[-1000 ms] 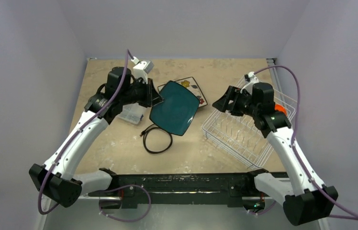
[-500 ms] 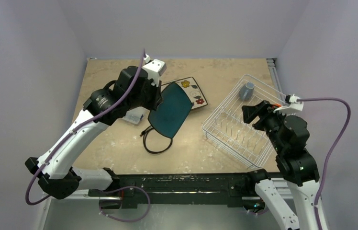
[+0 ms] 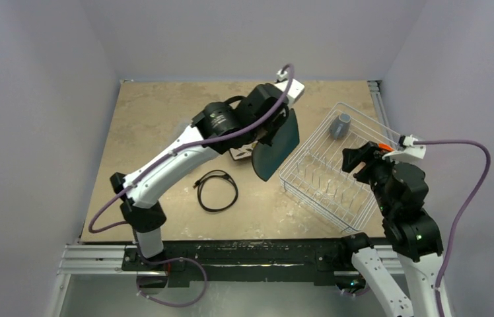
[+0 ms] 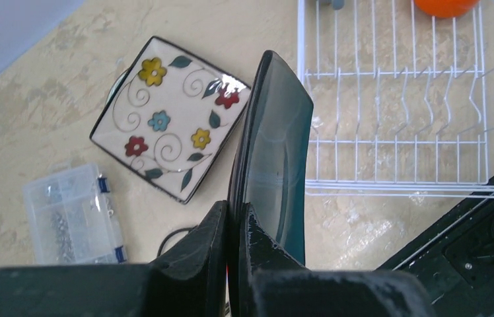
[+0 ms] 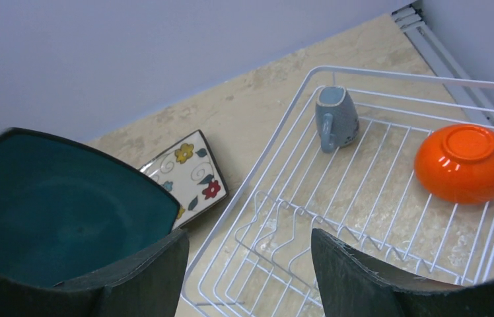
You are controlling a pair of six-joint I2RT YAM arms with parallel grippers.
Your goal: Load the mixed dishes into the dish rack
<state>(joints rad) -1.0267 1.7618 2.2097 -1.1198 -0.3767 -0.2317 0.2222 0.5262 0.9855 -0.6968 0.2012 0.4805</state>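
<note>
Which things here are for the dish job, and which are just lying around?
For the job: teal plate, flowered plate, grey-blue mug, orange bowl, dish rack.
Just lying about: clear plastic box, black cable.

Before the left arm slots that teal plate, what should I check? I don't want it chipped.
1. Grip: left tool shut on the teal plate at its edge: ok.
2. Plate held on edge: ok.
3. Plate over the tines: not ok; it is at the dish rack rim.
4. Tine slots free: ok; mug and orange bowl lie at the far end.
5. Right tool out of the way: cannot tell; open, empty, above the rack.
</note>
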